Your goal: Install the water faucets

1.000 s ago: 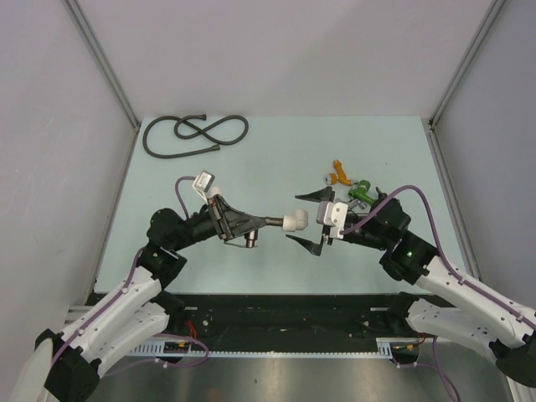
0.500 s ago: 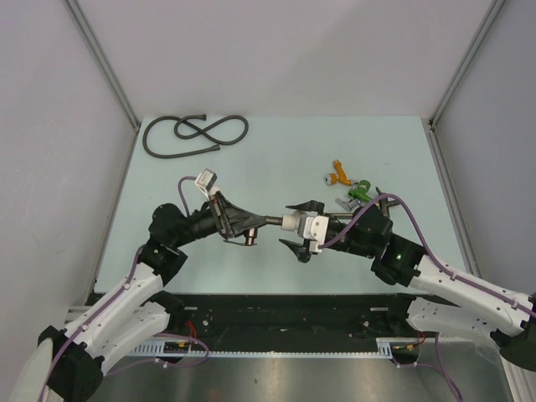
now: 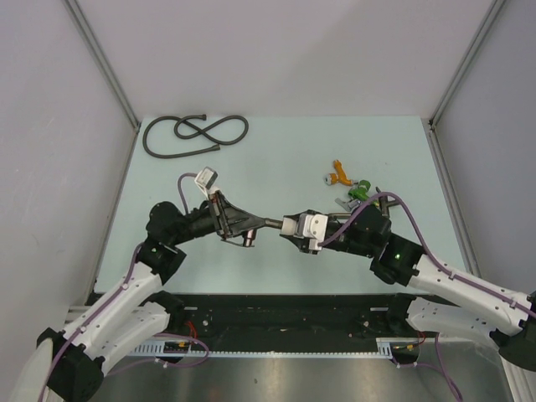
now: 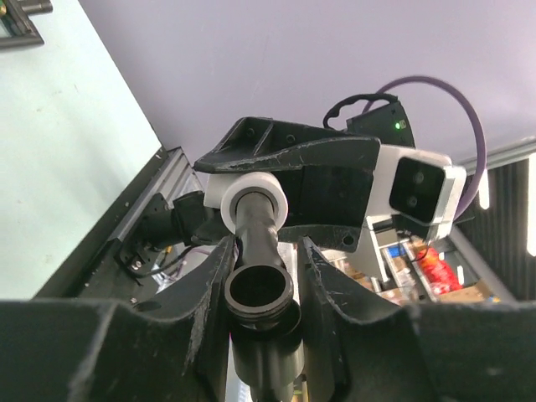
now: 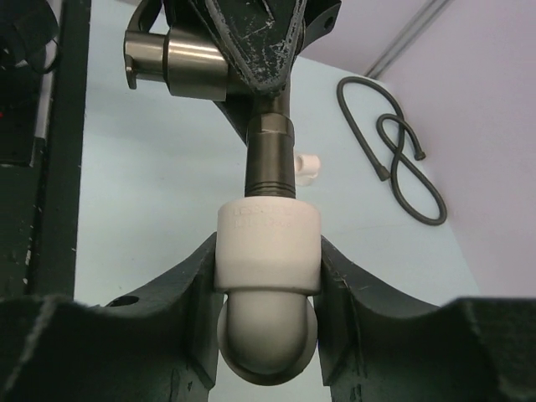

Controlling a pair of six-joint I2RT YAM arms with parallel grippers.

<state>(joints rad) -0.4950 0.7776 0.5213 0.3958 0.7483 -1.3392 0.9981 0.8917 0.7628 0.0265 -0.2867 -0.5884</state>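
A short dark metal water faucet [image 3: 249, 228] is held level above the table, with my left gripper [image 3: 237, 221] shut on its body. In the left wrist view its round open port [image 4: 260, 289] sits between my fingers [image 4: 205, 280]. A white plastic fitting [image 5: 268, 243] sits on the faucet's threaded end [image 5: 270, 159]. My right gripper [image 5: 268, 248] is shut on that fitting, with both pads against its sides. From above, the right gripper [image 3: 295, 226] meets the left one at mid-table and hides most of the fitting.
A coiled black hose [image 3: 194, 134] lies at the table's far left. Small orange [image 3: 339, 173] and green [image 3: 360, 193] parts lie right of centre, close to the right arm. Another white fitting [image 5: 308, 167] lies on the table beyond the faucet.
My right gripper has moved left to the white fitting and its jaws have come from wide open to shut on it. The left gripper and the faucet have stayed put.
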